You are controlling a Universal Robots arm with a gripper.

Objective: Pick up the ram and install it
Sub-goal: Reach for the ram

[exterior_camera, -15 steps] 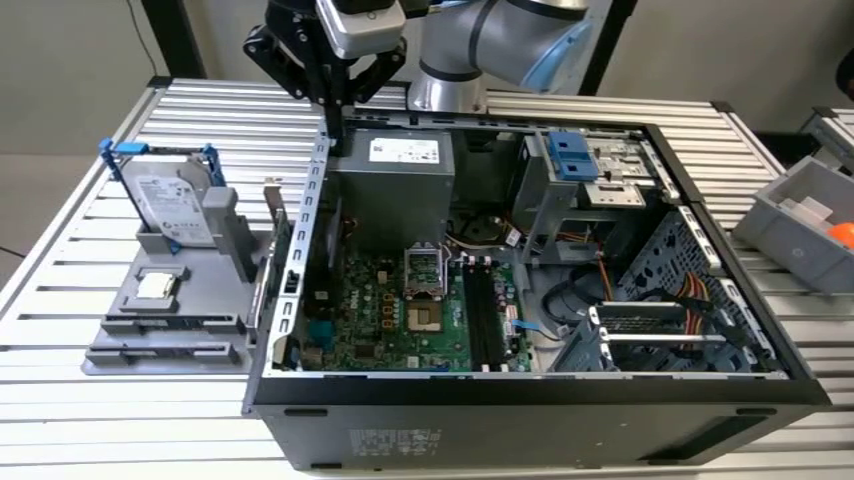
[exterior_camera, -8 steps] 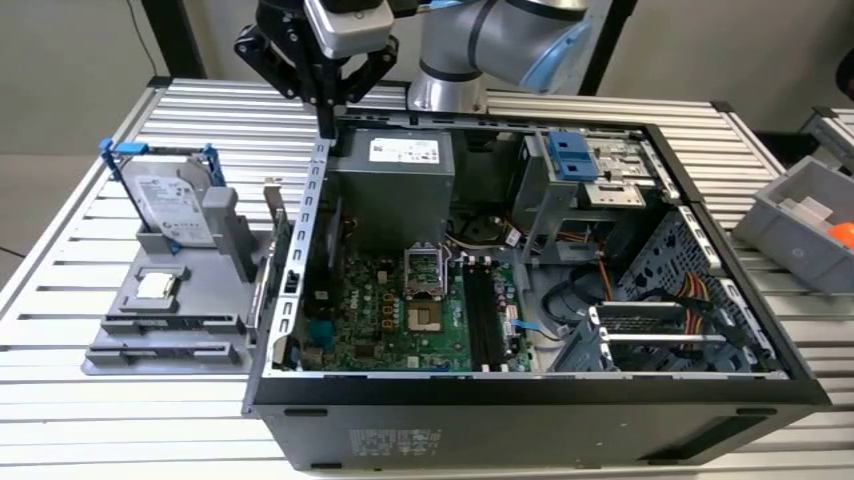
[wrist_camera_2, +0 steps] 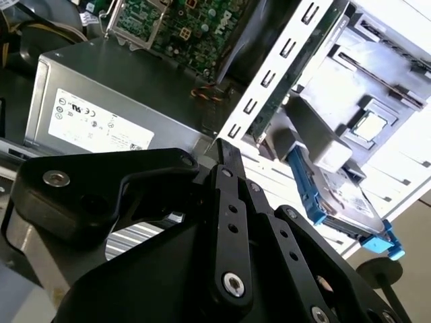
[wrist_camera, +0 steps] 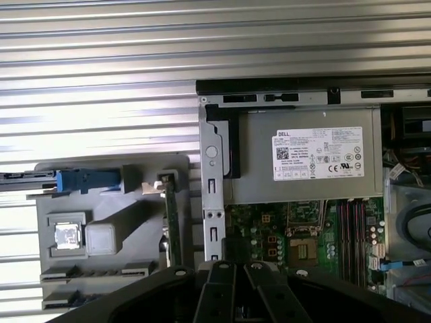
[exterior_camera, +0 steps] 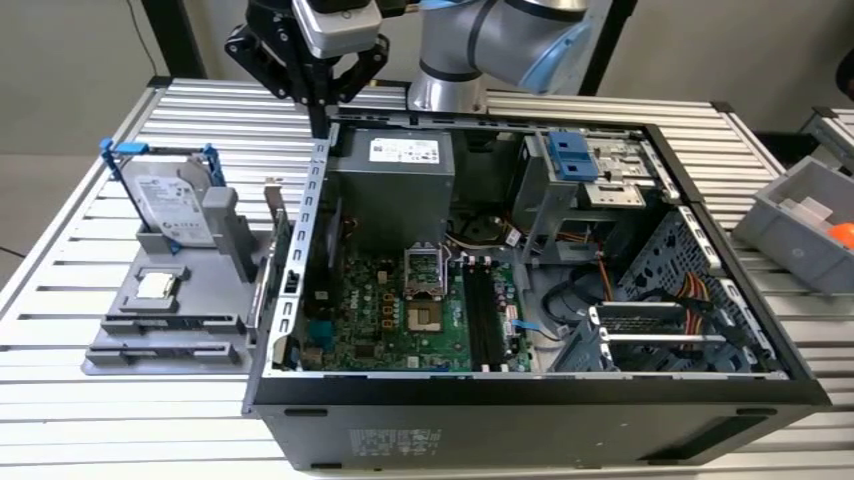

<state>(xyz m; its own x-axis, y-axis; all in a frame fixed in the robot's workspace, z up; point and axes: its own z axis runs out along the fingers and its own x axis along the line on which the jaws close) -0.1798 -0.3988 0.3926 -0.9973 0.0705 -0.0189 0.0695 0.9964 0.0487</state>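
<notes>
Black hand (exterior_camera: 320, 118) hovers above the open black computer case's (exterior_camera: 534, 400) corner, fingers pinched narrow, carrying nothing. The thin green ram stick (wrist_camera: 172, 217) stands on edge in the grey holder (wrist_camera: 47, 202) beside the case. It looks light, stiff and fragile, so I'd grip its flat faces near mid-length.

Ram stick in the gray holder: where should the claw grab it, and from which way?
Probably pinch the ram stick on its two flat faces, midway along its top edge, coming straight down. It stands on edge in the gray holder, so its lower edge is hidden, and the computer case wall stands beyond one end, leaving its long sides open.
</notes>
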